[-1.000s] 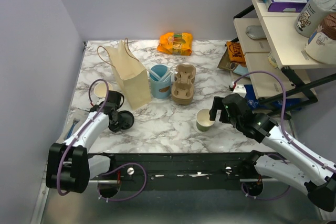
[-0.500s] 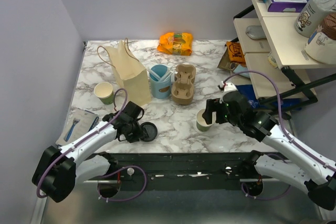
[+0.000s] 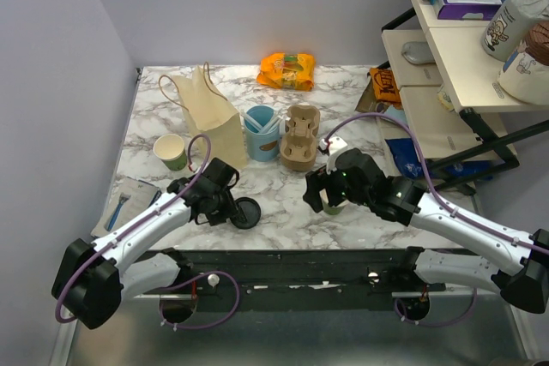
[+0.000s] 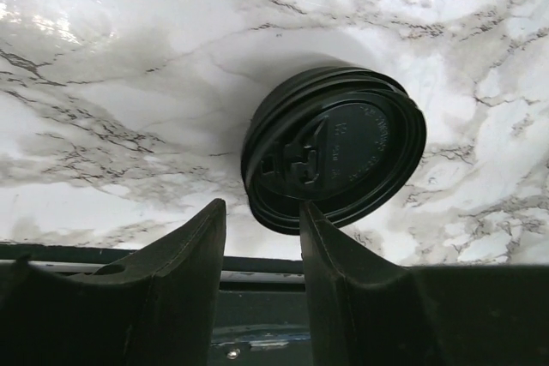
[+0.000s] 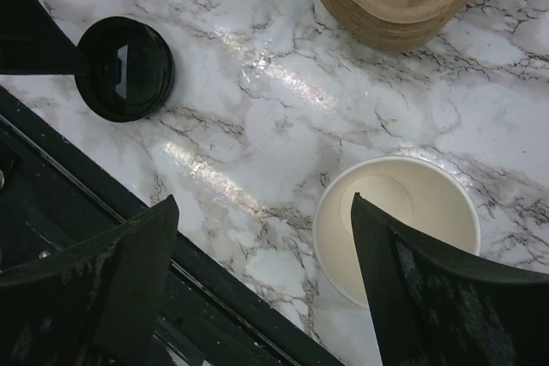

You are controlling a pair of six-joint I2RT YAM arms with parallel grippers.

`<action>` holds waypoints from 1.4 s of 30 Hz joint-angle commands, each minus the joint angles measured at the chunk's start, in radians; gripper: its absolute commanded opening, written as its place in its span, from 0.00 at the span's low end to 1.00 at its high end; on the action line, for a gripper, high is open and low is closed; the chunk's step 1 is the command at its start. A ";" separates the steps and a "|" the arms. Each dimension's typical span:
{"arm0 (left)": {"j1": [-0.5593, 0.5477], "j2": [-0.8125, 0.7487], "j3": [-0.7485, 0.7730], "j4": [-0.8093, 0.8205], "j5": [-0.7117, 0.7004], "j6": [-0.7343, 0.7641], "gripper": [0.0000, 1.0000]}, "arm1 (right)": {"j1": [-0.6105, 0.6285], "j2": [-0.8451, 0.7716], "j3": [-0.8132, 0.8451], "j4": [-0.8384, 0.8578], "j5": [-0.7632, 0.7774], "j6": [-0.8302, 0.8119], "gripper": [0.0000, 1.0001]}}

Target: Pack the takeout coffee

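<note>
Left pincer [image 4: 262, 212] hangs low over the near left part of the marble table [image 3: 274, 182], jaws apart. The black lid [image 4: 334, 156] lies just beyond its tips. It looks slightly tilted, and whether its rim touches a finger is hard to tell.

Right pincer [image 5: 262, 203] is spread wide near the middle of the table. The paper cup [image 5: 390, 212] stands upright and uncovered below and beyond its right finger, showing its cream inside. The cup is to the right of the lid and apart from it.

Farther back stand a stack of cardboard cup holders [image 3: 300, 136], a blue cup [image 3: 262, 133] and, left of it, a tan paper bag [image 3: 214, 122]. A second paper cup [image 3: 171, 150] stands left of the bag.
</note>
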 commanded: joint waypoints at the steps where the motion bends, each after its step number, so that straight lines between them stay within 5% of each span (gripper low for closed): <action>1: -0.006 0.013 0.018 -0.039 -0.055 0.021 0.47 | 0.005 -0.005 0.000 0.031 -0.003 0.016 0.89; 8: -0.006 0.040 0.018 -0.013 -0.061 0.025 0.33 | 0.007 -0.008 -0.014 0.021 0.017 0.038 0.89; 34: -0.006 0.082 0.015 0.015 -0.052 0.002 0.13 | 0.007 -0.010 -0.034 0.014 0.060 0.058 0.89; 42: -0.008 0.073 0.013 0.019 -0.036 0.008 0.00 | 0.005 -0.003 -0.034 0.015 0.060 0.061 0.89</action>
